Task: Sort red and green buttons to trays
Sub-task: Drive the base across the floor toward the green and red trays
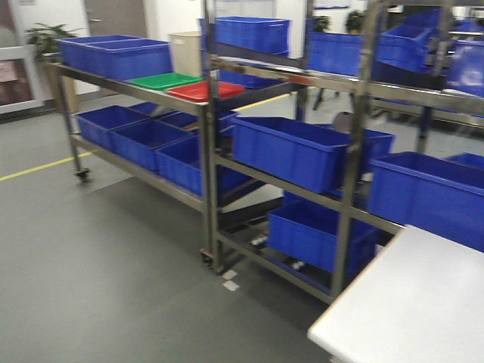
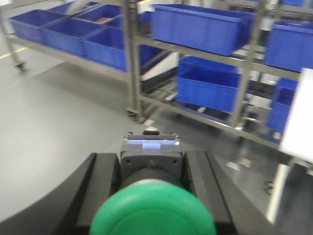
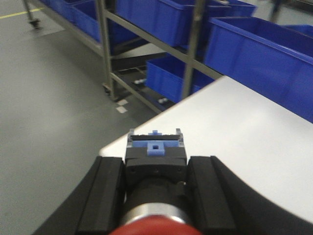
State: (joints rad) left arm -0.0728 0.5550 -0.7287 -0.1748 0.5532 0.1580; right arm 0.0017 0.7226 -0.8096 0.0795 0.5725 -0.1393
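One green button [image 2: 152, 218] sits in left claw [image 2: 150, 157], red button [image 3: 155, 226] in right claw [image 3: 155, 160].

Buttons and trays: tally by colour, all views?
Green: 2 (green tray, green button in left pincer)
Red: 2 (red tray, red button in right pincer)
Total: 4

Bottom edges cut off the red button [image 3: 152, 227] and the green button [image 2: 152, 211].
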